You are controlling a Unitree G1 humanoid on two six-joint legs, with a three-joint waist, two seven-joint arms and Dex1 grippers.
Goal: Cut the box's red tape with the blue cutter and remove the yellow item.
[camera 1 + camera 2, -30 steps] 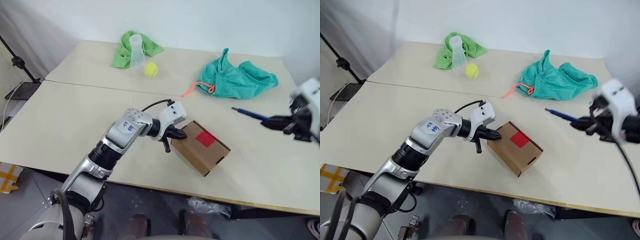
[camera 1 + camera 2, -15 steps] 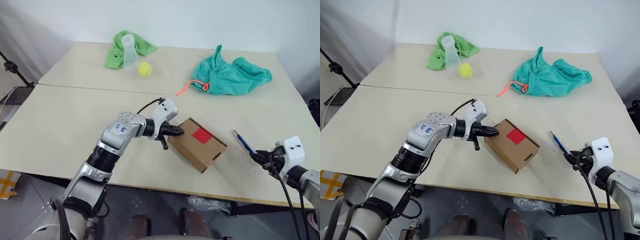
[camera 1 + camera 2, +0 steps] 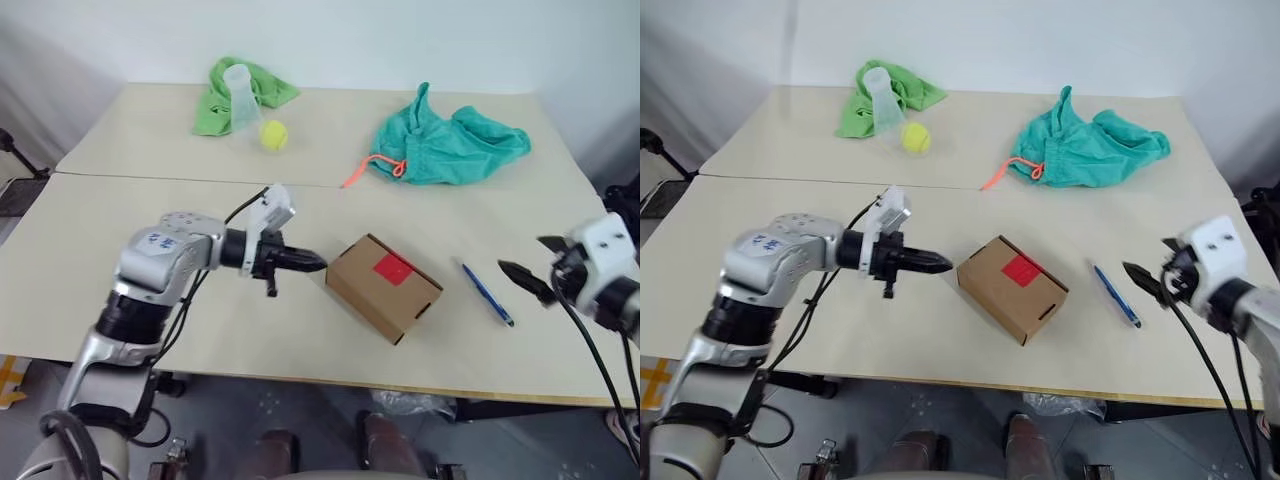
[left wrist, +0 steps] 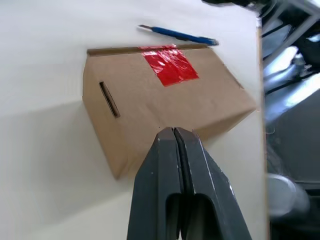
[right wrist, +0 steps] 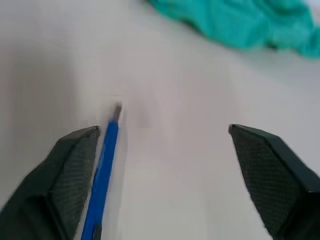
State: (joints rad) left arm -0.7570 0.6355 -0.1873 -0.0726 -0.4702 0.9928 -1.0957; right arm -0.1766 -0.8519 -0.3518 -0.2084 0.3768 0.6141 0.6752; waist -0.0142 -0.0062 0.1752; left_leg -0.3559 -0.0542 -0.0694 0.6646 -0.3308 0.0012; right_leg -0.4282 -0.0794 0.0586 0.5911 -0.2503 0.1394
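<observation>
Box (image 3: 383,287) near front middle of tabletop (image 3: 130,290), flaps shut, red tape (image 3: 391,266) slit along lid's edge. Blue cutter (image 3: 487,293) flat on tabletop just right of box, apart from it. Left hand (image 3: 300,263) beside box's left end, fingers pressed together, empty, small gap to carton. Right hand (image 3: 532,266) right of cutter, fingers spread wide, holding nothing. Farther back: teal drawstring bag (image 3: 450,148) with orange cord (image 3: 372,168); tennis ball (image 3: 272,134), clear cup (image 3: 238,93) on green cloth (image 3: 220,100).
</observation>
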